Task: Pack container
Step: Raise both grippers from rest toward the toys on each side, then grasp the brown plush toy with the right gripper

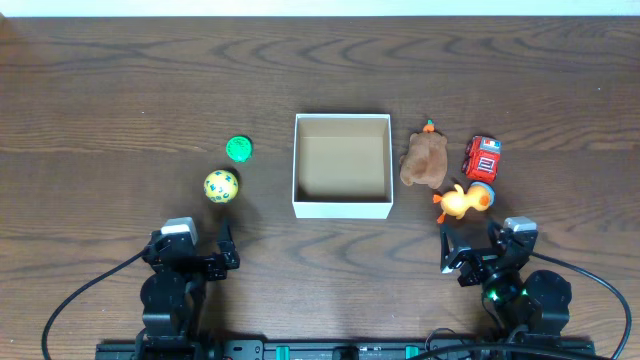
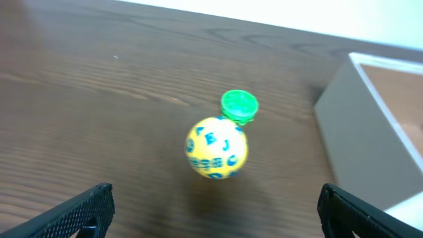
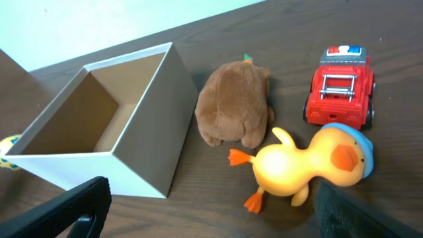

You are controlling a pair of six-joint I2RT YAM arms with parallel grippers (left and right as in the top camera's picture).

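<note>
The container point(image 1: 342, 209), a square white box with a tan-brown bottom, sits empty at the table's middle; it also shows in the left wrist view point(image 2: 360, 125) and the right wrist view point(image 3: 142, 149). A yellow lettered ball point(image 1: 221, 186) point(image 2: 217, 148) and a green disc point(image 1: 238, 148) point(image 2: 238, 106) lie to its left. A brown plush point(image 1: 425, 160) point(image 3: 234, 106), a red toy truck point(image 1: 482, 157) point(image 3: 340, 89) and a yellow duck point(image 1: 462, 200) point(image 3: 307, 165) lie to its right. My left gripper point(image 1: 208, 258) point(image 2: 215, 225) is open and empty, just in front of the ball. My right gripper point(image 1: 470, 262) point(image 3: 211, 225) is open and empty, just in front of the duck.
The dark wooden table point(image 1: 120, 90) carries everything. A white surface shows beyond its far edge point(image 2: 277, 13). Black cables run from both grippers toward the near edge.
</note>
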